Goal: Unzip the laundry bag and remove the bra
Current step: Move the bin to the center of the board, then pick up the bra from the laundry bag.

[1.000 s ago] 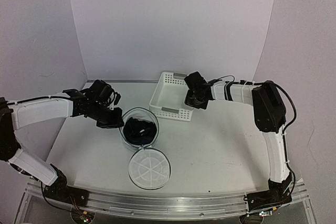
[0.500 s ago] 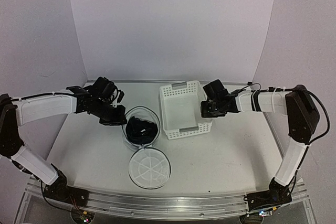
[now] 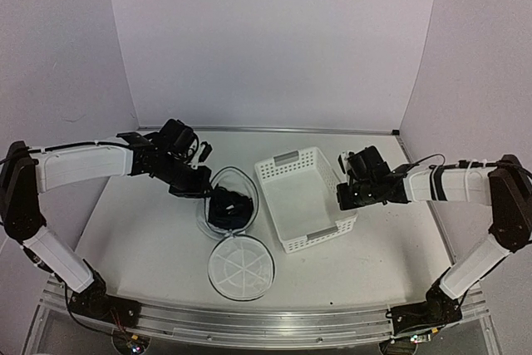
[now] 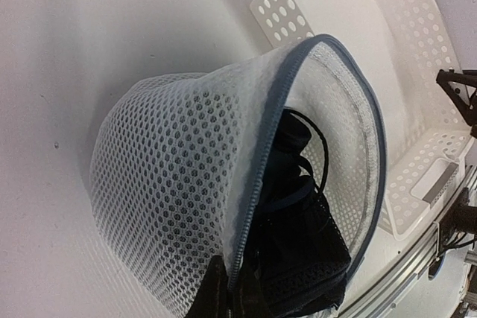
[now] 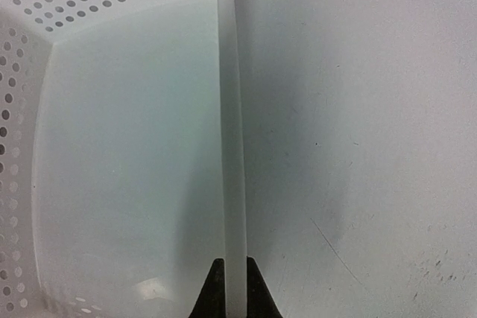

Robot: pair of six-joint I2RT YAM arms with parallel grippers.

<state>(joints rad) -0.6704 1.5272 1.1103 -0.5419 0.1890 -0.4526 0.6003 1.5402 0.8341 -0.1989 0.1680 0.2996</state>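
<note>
The laundry bag (image 3: 241, 184) lies unzipped mid-table, its mouth tilted up toward the basket. Its round spoke-patterned end flap (image 3: 239, 265) lies flat in front of it. The black bra (image 3: 229, 208) sits inside the bag, and the left wrist view shows its straps and mesh fabric (image 4: 305, 243). My left gripper (image 3: 204, 187) is shut on the bag's grey zipper edge (image 4: 257, 184), with the mesh wall (image 4: 164, 184) to its left. My right gripper (image 3: 342, 199) is shut on the right rim (image 5: 231, 109) of the white perforated basket (image 3: 303, 201).
The basket stands angled just right of the bag, almost touching its mouth; it also shows in the left wrist view (image 4: 358, 5) and holds nothing. White walls close the back and sides. An aluminium rail (image 3: 249, 322) runs along the near edge.
My right gripper has dragged the basket forward and to the right, turning it. My left gripper has moved right with the bag's rim, pulling the mouth open toward the basket.
</note>
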